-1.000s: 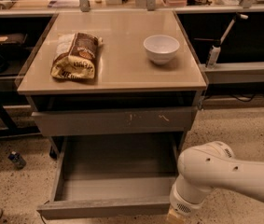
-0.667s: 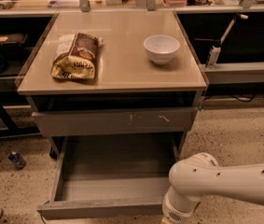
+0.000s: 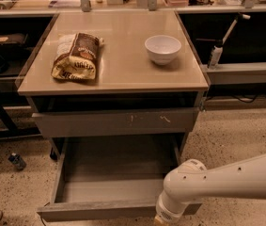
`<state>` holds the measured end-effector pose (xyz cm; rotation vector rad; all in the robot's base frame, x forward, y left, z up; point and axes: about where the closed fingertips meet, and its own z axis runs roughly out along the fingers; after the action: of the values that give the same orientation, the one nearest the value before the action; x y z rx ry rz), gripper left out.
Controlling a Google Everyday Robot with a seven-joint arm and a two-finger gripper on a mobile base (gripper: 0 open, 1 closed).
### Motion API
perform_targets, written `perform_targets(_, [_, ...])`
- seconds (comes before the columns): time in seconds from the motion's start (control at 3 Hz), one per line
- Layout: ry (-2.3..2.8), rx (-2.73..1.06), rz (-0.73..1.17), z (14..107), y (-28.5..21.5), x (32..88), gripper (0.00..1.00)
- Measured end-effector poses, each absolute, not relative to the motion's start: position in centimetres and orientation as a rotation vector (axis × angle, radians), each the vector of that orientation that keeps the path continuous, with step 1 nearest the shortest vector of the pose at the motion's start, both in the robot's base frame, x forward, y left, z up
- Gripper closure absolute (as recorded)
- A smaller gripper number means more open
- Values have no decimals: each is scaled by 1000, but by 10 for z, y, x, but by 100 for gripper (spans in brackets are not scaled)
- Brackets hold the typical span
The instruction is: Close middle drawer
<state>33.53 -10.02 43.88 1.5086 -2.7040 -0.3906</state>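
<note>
The middle drawer (image 3: 113,192) is pulled far out below the table top, showing its bare grey tray interior and plain front (image 3: 99,212). Above it is a shut grey drawer front with pale scratch marks (image 3: 146,119). My white arm (image 3: 226,180) comes in from the right. Its wrist hangs over the right part of the open drawer's front. My gripper (image 3: 160,219) is at the frame's bottom edge, just in front of that drawer front, mostly cut off.
On the table top (image 3: 123,74) lie a brown snack bag (image 3: 76,55) at the left and a white bowl (image 3: 162,48) at the right. Dark shelving stands to both sides. A small bottle (image 3: 16,161) lies on the speckled floor at the left.
My arm's wrist has moved left and a little down along the open drawer's front. The drawer looks as far out as before.
</note>
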Motion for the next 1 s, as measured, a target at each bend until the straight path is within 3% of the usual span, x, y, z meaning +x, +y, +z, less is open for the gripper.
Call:
perform_targets(0.67, [-2739, 1512, -378, 417, -94, 361, 100])
perform_targets(1.0, [-2739, 1512, -378, 417, -94, 361, 81])
